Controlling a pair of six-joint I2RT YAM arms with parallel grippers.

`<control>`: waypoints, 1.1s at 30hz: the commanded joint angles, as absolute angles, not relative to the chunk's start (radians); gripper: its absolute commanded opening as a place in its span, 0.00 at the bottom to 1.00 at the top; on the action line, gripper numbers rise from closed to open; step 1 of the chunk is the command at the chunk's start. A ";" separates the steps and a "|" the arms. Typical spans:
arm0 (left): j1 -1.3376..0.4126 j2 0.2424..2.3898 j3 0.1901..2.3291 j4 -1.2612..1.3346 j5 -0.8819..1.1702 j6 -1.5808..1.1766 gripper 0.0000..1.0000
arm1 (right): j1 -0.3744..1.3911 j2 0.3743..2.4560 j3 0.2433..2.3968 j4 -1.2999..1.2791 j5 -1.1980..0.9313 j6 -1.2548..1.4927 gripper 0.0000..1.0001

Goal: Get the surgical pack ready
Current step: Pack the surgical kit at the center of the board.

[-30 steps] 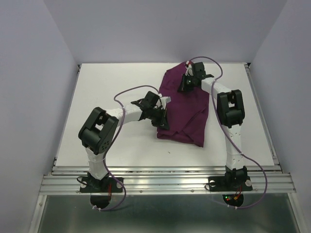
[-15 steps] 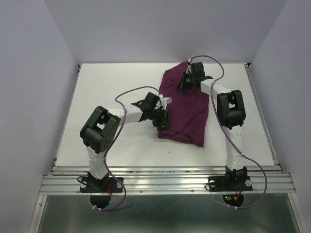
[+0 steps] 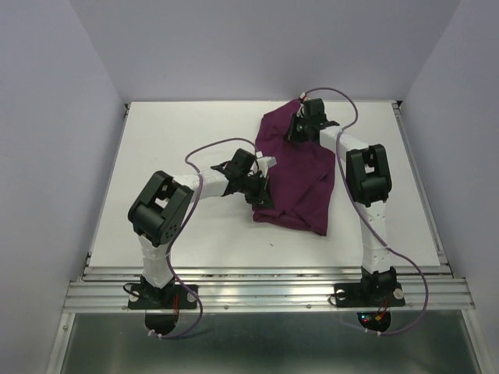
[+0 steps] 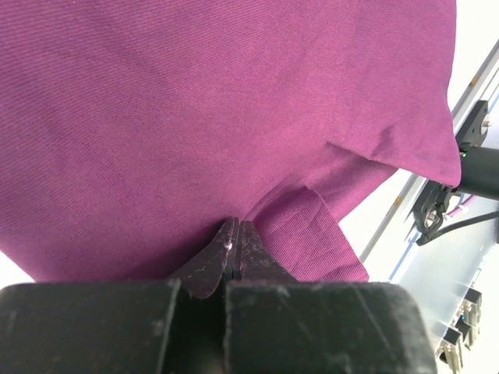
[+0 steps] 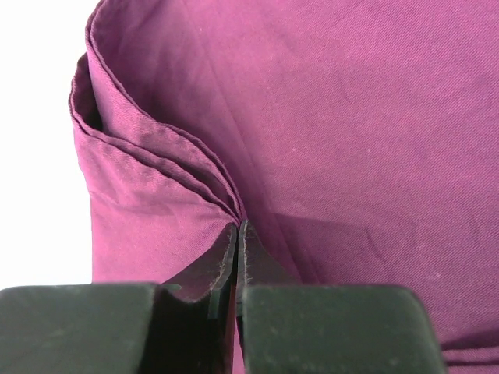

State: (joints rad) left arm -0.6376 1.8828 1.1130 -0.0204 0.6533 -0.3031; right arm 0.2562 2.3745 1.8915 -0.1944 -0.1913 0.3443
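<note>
We find the purple cloth (image 3: 304,179) bunched on the desk's (image 3: 179,140) right half. The left end effector (image 4: 234,238) pinches its near-left edge, the right end effector (image 5: 238,234) a far fold. We'd best draw them apart evenly, low.

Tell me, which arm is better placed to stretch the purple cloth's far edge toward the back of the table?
Probably the right: the right gripper is shut on the cloth at its far edge; the left gripper pinches the nearer left edge.
</note>
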 commanded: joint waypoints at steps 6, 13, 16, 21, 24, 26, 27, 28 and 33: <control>-0.653 1.775 1.173 -0.216 0.621 -0.221 0.22 | 0.239 2.278 1.862 -0.092 -0.087 0.325 0.23; -0.657 1.714 1.223 -0.287 0.584 -0.181 0.66 | 0.239 2.169 1.786 -0.094 -0.060 0.337 0.54; -0.649 1.675 1.282 -0.333 0.528 -0.164 0.68 | 0.210 2.100 1.712 -0.094 -0.048 0.374 0.54; -0.536 1.649 1.361 -0.354 0.469 -0.184 0.64 | 0.149 1.958 1.569 -0.090 -0.066 0.460 0.52; -0.465 1.692 1.429 -0.357 0.468 -0.235 0.39 | 0.138 1.876 1.470 -0.101 -0.075 0.471 0.45; -0.413 1.733 1.479 -0.344 0.463 -0.261 0.06 | 0.138 1.832 1.415 -0.112 -0.068 0.476 0.38; -0.399 1.752 1.497 -0.345 0.450 -0.276 0.00 | 0.138 1.794 1.358 -0.127 -0.040 0.479 0.31; -0.390 1.770 1.540 -0.348 0.446 -0.275 0.00 | 0.138 1.777 1.333 -0.133 -0.026 0.482 0.27; -0.376 1.919 1.686 -0.374 0.390 -0.288 0.00 | 0.083 1.706 1.203 -0.164 -0.015 0.512 0.03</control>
State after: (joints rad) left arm -0.3576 1.8404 1.5913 -0.3481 0.4252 -0.2703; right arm 0.1131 1.7649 1.2659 -0.1448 -0.0357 0.4843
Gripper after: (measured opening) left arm 0.022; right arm 0.070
